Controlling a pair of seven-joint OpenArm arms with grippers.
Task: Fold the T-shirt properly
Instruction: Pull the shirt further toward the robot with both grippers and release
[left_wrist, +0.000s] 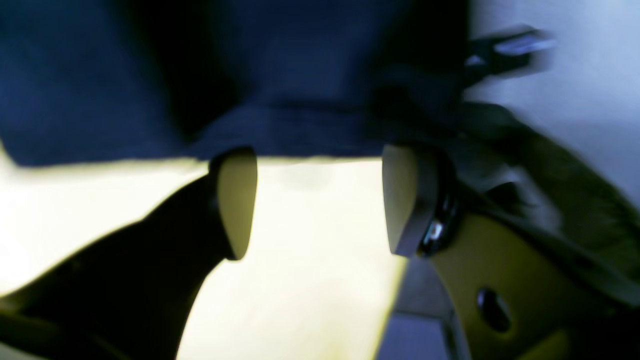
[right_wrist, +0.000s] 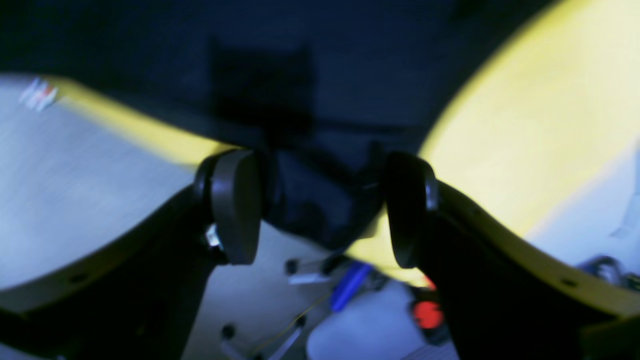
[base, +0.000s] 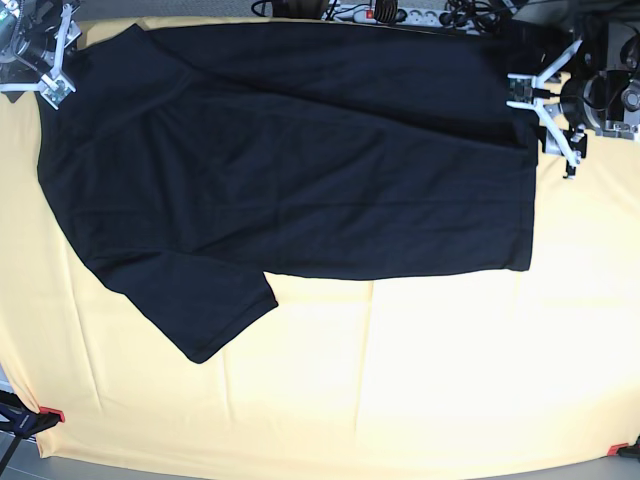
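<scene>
The black T-shirt (base: 300, 170) lies flat across the far half of the table, one sleeve pointing toward the front left. My left gripper (base: 550, 120) hovers at the shirt's right edge. In its wrist view it (left_wrist: 320, 200) stands open, with the shirt's edge (left_wrist: 150, 75) just beyond the fingertips and nothing between them. My right gripper (base: 50, 80) is at the shirt's far left corner. Its wrist view shows it (right_wrist: 320, 210) open, a dark fold of the shirt (right_wrist: 320, 100) showing in the gap without being pinched.
A pale yellow cloth (base: 400, 380) covers the table under the shirt. Red clamps hold it at the front left corner (base: 50, 413) and front right corner (base: 617, 450). Cables and a power strip (base: 390, 12) run along the back edge.
</scene>
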